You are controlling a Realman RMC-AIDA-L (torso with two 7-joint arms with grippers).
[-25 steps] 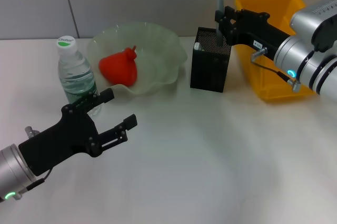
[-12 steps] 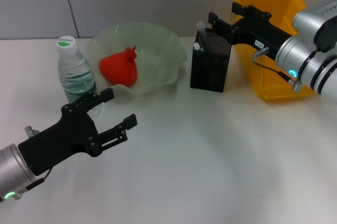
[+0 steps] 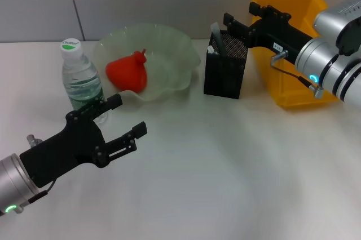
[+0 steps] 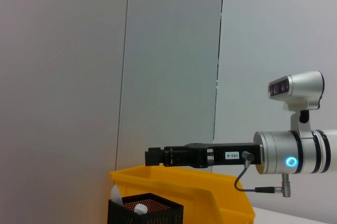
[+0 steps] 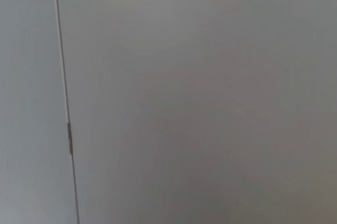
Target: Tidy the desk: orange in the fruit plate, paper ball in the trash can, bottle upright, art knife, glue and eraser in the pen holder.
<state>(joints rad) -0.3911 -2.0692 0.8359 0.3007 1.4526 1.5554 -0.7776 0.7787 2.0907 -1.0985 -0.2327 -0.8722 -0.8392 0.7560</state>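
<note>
Trash can (image 3: 293, 90): far right, behind right arm.
Fruit plate (image 3: 169, 54): holds the orange (image 3: 128, 72).
Pen holder (image 3: 224, 74): beside the can.
Bottle (image 3: 80, 82): upright, left.
Right gripper (image 3: 240, 18): fingers spread, above holder.
Left gripper (image 3: 128, 117): spread, empty, near bottle.

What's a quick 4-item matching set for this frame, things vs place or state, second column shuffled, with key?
Things:
1. orange
2. bottle
3. right gripper
4. left gripper

Places or states:
A. open, above the pen holder
B. upright, beside the fruit plate
C. open, over the table, near the bottle
D. lying in the fruit plate

Pairs: 1-D, 2-B, 3-A, 4-C
</note>
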